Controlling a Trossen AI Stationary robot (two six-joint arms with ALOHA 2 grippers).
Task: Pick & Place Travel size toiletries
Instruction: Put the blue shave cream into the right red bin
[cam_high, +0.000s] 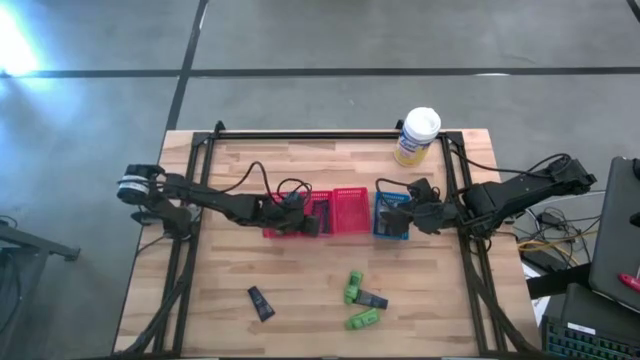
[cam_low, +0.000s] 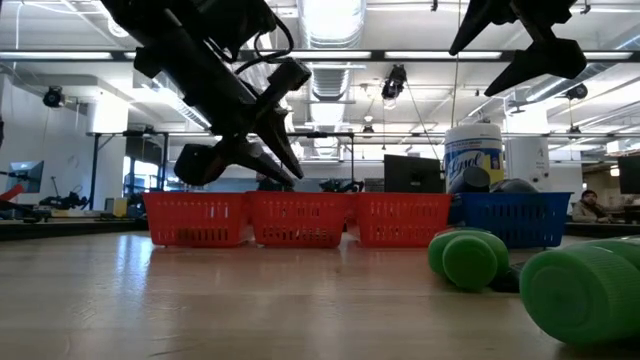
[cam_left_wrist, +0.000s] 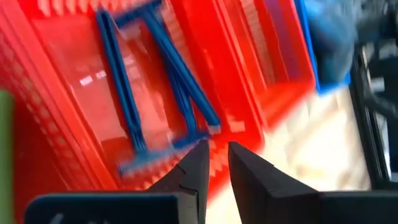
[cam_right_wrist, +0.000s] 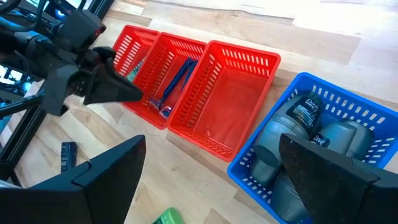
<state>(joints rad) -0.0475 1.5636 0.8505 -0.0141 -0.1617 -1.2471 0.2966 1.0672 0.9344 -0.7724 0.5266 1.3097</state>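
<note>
Blue razors (cam_left_wrist: 168, 81) lie in the middle red basket (cam_right_wrist: 163, 84). Grey oval bottles (cam_right_wrist: 305, 134) fill the blue basket (cam_high: 392, 215). On the near table lie two green tubes (cam_high: 354, 287) (cam_high: 362, 319), a dark tube (cam_high: 374, 299) between them and a black tube (cam_high: 261, 303) further left. My left gripper (cam_left_wrist: 217, 149) hovers over the razor basket's wall, fingers shut to a narrow slit, holding nothing. My right gripper (cam_right_wrist: 211, 142) hangs wide open above the blue basket, empty.
Three red baskets (cam_high: 350, 212) and the blue one stand in a row across the table's middle. The rightmost red basket (cam_right_wrist: 239, 99) shows a bare floor. A white-and-yellow canister (cam_high: 417, 137) stands at the far edge. A black frame (cam_high: 300, 135) rims the table.
</note>
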